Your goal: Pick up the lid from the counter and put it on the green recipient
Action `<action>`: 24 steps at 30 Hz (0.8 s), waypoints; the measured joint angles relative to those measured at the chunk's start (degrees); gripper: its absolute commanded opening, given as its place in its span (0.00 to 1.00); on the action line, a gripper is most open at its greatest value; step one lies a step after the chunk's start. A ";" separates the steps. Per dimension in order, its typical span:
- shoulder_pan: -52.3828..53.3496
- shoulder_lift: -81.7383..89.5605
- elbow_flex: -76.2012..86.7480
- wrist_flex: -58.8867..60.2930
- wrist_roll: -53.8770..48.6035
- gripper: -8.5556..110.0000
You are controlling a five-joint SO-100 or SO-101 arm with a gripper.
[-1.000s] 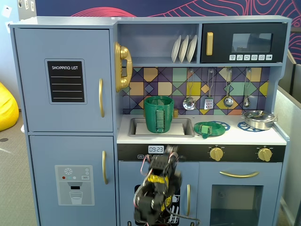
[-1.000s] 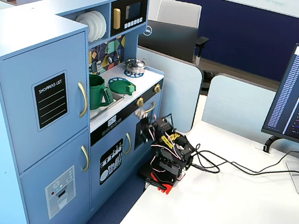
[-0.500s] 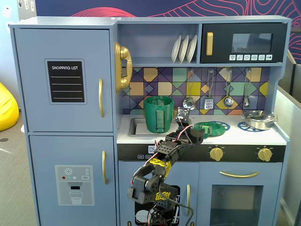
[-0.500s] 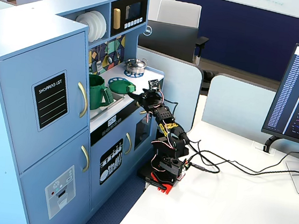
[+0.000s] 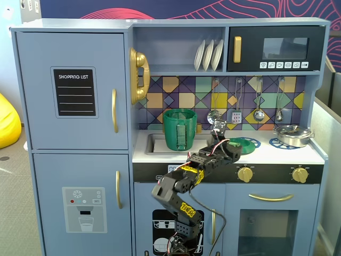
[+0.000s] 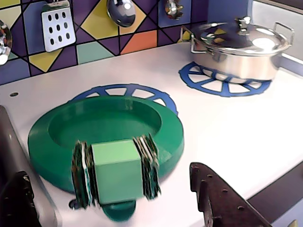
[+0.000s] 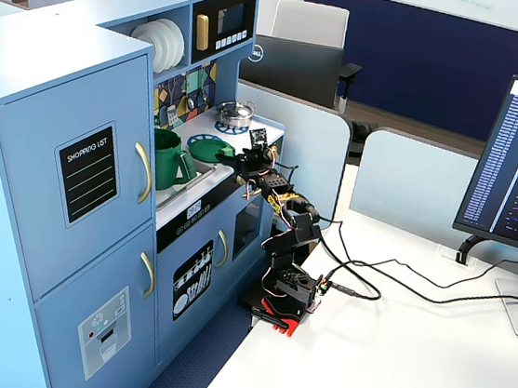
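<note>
Approach step in hand. Lid (image 6: 106,130) flat on counter (image 6: 227,123) over a blue burner ring (image 6: 124,91). Claw (image 6: 118,208) spread wide astride the tab (image 6: 117,171), gripping nothing. Next: close, lift, carry to green container (image 5: 179,129).

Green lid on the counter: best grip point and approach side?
Grip the raised tab handle of the lid, coming from above, fingers on its two ribbed sides. The disc lies flat on the counter over a blue burner ring, too wide and low to pinch elsewhere.
</note>
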 measured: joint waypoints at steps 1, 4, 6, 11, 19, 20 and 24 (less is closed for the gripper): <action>0.00 -1.23 -1.05 0.00 0.00 0.37; 0.00 -4.13 -3.52 -0.53 0.00 0.37; 0.00 -5.71 -4.66 -1.05 0.00 0.36; 0.00 -9.58 -7.03 -1.58 0.00 0.35; -1.05 -13.89 -10.02 -1.67 0.00 0.25; -1.41 -14.33 -10.28 -1.93 0.00 0.18; -3.52 -15.91 -10.72 -2.81 -1.58 0.07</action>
